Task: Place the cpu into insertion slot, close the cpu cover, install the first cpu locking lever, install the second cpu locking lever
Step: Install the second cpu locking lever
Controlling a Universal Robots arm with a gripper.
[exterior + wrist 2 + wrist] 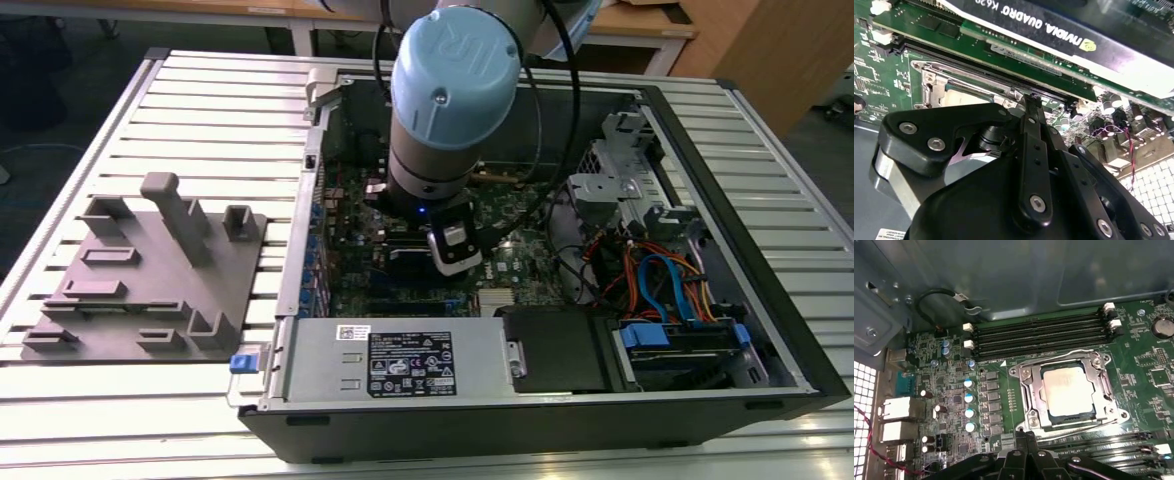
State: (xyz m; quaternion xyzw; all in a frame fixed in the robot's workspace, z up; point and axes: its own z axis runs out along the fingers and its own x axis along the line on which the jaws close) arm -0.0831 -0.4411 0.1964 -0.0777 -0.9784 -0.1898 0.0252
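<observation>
The cpu [1069, 389], a dull silver square, lies in the insertion slot [1026, 390] on the green board. The cpu cover [1103, 385] lies flat over it, framing the chip in its window. One thin wire lever [1054, 359] runs along the slot's edge by the memory slots, and another lever [1084, 424] lies along the opposite edge. My gripper [1026, 437] is shut, with nothing seen between its fingers, and its tips sit just off one corner of the slot. In the second wrist view my gripper [1032, 102] hides most of the slot's silver rim [929, 80]. The exterior view has my gripper [454, 258] low inside the case.
Black memory slots [1044, 335] flank the socket, and a long black graphics card [1054, 30] stands close behind the fingers. The open computer case [747, 210] holds a power supply [400, 365], a drive cage and cables [661, 280]. A grey fixture block [147, 270] sits at the exterior view's left.
</observation>
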